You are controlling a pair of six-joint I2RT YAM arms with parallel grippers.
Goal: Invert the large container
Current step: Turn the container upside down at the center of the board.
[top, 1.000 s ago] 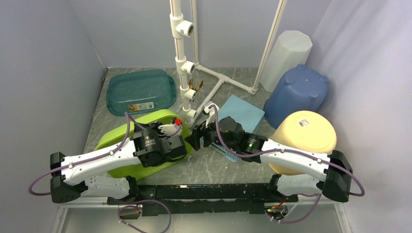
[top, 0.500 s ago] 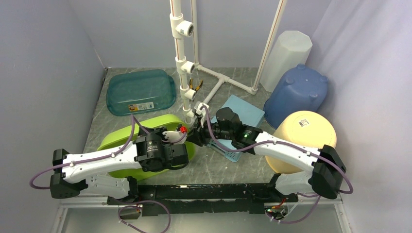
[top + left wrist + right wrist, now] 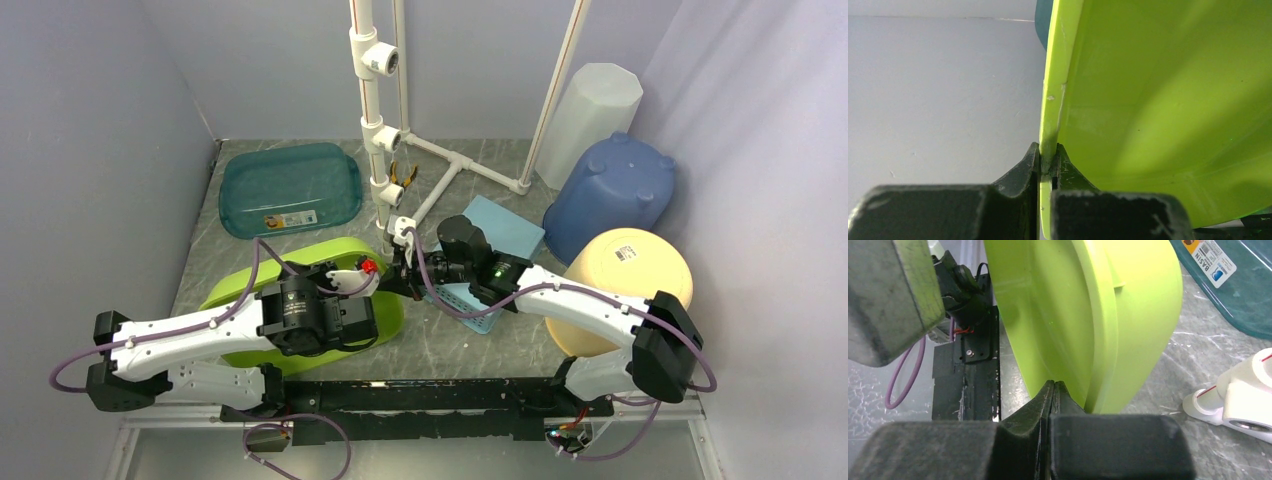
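Grey marbled table, 8 o'clock sector: green container tipped up on one long side, long axis running 8 to 2 o'clock. Left gripper pinches its thin rim near the middle of the upper long side; right gripper is shut by the 3 o'clock end.

You are looking at the large container, a smooth lime-green plastic basin with a thin rim. It is standing steeply tilted on one long edge, at the near left part of the bench.
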